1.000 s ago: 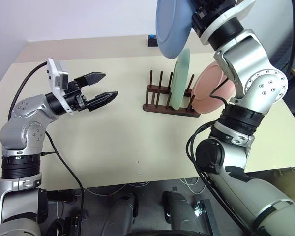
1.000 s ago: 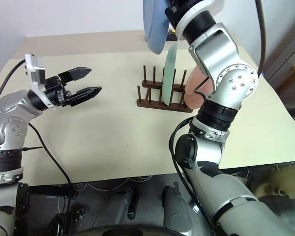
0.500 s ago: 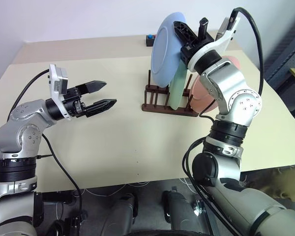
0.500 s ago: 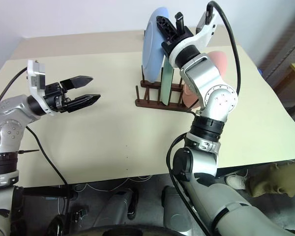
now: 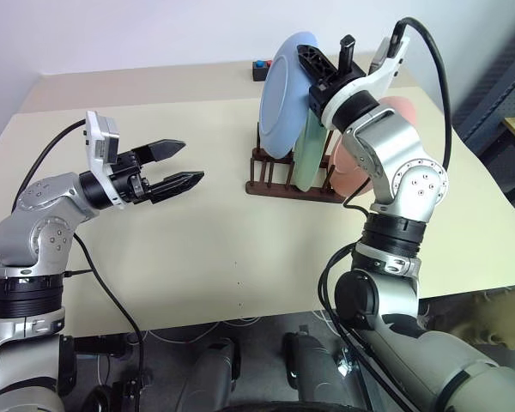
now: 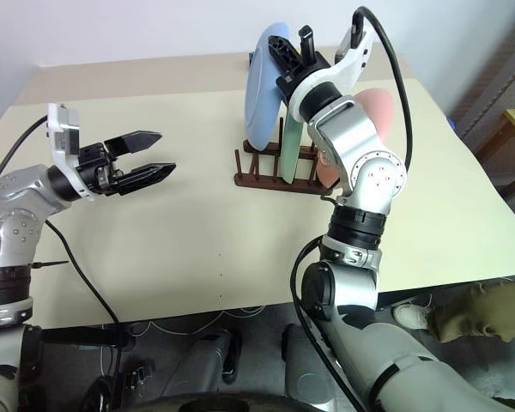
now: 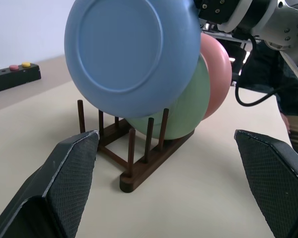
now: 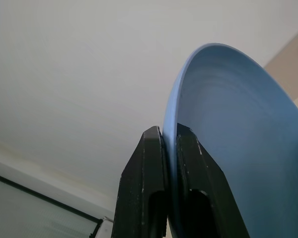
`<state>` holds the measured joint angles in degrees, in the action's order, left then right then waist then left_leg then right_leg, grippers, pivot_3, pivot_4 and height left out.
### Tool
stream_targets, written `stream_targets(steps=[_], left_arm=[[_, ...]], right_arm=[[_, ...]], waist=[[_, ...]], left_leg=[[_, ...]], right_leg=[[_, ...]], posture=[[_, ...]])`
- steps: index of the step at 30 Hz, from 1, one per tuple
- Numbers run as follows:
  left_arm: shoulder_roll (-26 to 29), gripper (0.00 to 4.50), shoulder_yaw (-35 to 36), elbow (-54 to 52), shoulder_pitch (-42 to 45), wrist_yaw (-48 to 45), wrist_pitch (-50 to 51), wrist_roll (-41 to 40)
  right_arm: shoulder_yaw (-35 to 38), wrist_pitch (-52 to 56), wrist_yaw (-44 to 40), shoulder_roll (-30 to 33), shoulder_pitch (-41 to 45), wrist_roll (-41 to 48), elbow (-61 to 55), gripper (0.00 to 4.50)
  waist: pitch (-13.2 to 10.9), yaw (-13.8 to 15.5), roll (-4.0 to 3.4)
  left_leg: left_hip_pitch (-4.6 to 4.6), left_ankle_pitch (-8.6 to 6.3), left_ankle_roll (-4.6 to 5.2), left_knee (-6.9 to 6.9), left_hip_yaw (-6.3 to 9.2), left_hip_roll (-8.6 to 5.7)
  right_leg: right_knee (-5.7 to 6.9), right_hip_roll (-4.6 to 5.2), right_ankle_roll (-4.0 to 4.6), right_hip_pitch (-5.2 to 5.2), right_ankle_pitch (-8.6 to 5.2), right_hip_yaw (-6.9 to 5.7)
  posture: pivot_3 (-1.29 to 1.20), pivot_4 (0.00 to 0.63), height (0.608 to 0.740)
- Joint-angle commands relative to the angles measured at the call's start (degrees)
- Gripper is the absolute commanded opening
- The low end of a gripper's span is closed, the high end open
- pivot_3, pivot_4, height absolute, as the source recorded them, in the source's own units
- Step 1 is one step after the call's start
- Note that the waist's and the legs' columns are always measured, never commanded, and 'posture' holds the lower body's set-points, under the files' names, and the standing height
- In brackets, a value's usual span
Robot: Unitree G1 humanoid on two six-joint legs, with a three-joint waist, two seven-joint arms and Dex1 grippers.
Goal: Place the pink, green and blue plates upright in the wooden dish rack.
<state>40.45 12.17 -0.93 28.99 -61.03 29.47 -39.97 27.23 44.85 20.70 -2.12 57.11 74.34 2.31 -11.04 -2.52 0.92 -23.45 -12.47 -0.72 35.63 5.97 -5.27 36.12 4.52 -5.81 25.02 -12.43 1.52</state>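
Table (image 5: 197, 249): broad, matte, pale cream top, flat and bare over most of its near half; a white wall runs behind its far edge. Ample room left of the rack for the idle arm.

Wooden dish rack (image 5: 279, 180): dark, sits far and right of centre on the table. Thin upright pegs on two rails; judged light, so a sideways push from a plate could slide it.

Blue plate (image 5: 283, 94): held on edge over the rack's left slots, lower edge down among the pegs; whether it is seated on the rails I cannot tell. Looks rigid, smooth, probably light plastic, slippery at the rim. The rim is the only sensible grip point.

Green plate (image 7: 188, 111) and pink plate (image 7: 219, 74): standing upright in the rack, green just right of the blue, pink at the right end.

Right gripper (image 8: 170, 158): fingers pinched tight on the blue plate's upper rim, one pad each face.

Left gripper (image 5: 176, 165): jaws spread wide, holding nothing, hovering over the table well left of the rack.

Black button box (image 5: 263, 69): at the far edge, behind the rack.
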Motion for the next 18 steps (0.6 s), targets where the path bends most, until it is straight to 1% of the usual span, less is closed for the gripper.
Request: stream_targets(steps=[1,11,18], left_arm=[[0.06,4.49,0.93,-1.66,0.56,0.19,-0.47,-0.38],[-0.25,4.49,0.81,-1.34,0.67,0.64,-0.88,0.04],[-0.51,4.49,0.72,-1.35,0.73,0.78,-0.82,0.09]], right_arm=[[-0.95,-0.70,1.29,0.68,1.25,1.73,-0.78,0.00],[-3.91,-0.53,4.54,0.09,-1.08,1.62,-1.99,0.00],[-3.14,-2.44,4.00,1.70,2.25,2.70,-1.64,0.00]], waist=[[0.00,0.00,0.00],[0.00,-0.06,0.00],[-0.01,-0.03,-0.01]], left_leg=[[0.00,0.00,0.00,0.00,0.00,0.00],[0.00,0.00,0.00,-0.02,0.00,0.01],[0.00,0.00,0.00,-0.03,0.00,0.01]], right_leg=[[0.00,0.00,0.00,0.00,0.00,0.00],[0.00,-0.01,0.00,0.02,0.00,0.00],[0.00,-0.01,0.00,0.02,0.00,0.00]], posture=[[0.00,0.150,0.740],[0.00,0.150,0.740],[0.00,0.150,0.740]])
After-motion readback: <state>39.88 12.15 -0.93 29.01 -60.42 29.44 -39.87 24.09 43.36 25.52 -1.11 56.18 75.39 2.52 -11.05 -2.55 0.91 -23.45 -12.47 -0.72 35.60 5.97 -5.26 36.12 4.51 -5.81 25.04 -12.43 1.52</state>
